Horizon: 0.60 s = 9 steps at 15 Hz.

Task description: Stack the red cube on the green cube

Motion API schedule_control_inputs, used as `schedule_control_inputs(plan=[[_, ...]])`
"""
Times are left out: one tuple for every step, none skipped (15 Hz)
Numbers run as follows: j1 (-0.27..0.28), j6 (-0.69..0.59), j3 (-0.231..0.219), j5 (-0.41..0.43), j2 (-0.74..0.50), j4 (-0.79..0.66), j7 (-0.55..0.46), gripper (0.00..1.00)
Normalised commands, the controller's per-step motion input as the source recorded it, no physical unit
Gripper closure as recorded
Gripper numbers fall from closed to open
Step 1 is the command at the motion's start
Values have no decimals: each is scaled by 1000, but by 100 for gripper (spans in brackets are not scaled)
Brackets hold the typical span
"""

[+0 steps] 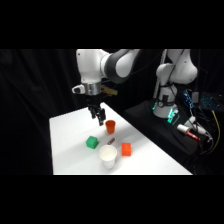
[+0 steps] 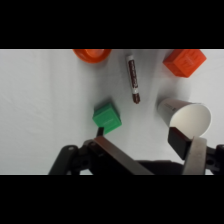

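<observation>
White table [image 1: 150,160] is carrying your scene | gripper [image 1: 98,116] is hovering above it, fingers [image 2: 192,150] spreading open — holding nothing | green cube [image 1: 92,142] is sitting left of white cup [image 1: 108,156] | red cube [image 1: 126,149] is resting right of cup — apart from green | orange cup [image 1: 110,126] and marker [image 2: 133,78] are lying nearby

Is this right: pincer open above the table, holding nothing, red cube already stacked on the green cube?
Not stacked. In the side view the red cube sits on the table, apart from the green cube, with the white cup between them. The rest holds: the pincer is open above the table, holding nothing.
</observation>
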Motion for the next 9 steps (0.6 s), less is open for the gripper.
schedule_control_inputs(plan=[[-35,-8,37,-13,-1,6,11,0],[-29,-4,33,-19,-1,5,46,0],[-18,4,29,-38,-7,-5,87,0],[-7,27,26,-51,-20,-26,129,0],[10,48,21,-73,-37,-57,179,0],[24,79,27,-63,-64,-105,212,0],[49,119,20,-85,-90,-151,292,0],[72,139,11,-117,-108,-184,360,0],[98,171,10,-132,-129,-232,425,0]])
